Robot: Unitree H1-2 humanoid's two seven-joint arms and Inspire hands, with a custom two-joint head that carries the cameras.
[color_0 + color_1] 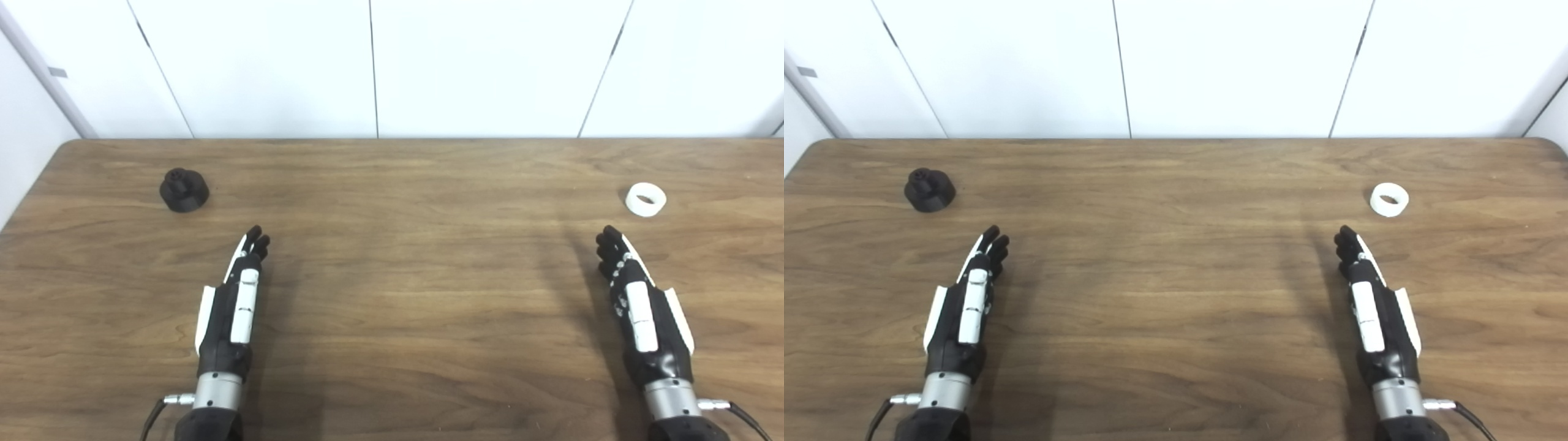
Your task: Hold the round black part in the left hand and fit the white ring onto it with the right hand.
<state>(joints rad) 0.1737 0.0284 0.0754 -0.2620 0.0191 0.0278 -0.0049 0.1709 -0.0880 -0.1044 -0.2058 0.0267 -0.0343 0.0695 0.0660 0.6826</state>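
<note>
I see both arms reaching in from the bottom edge over the brown wood-grain surface (pixel 392 294). My left robot hand (pixel 236 303) is stretched out flat with its fingers extended forward and holds nothing. My right robot hand (pixel 637 303) is the same: fingers straight, pointing away from me, empty.

The round black plastic part (pixel 184 190), a short cylinder with a smaller knob on top, stands upright on the far left of the surface, beyond my left robot hand and a little to its left, clear of the fingertips. The white plastic ring (pixel 645 199) lies flat on the far right of the surface, opening upward, just beyond my right robot hand and slightly to its right, not touching it. The part and the ring are well apart, on opposite sides. Behind the surface runs a white panelled wall (pixel 392 61).
</note>
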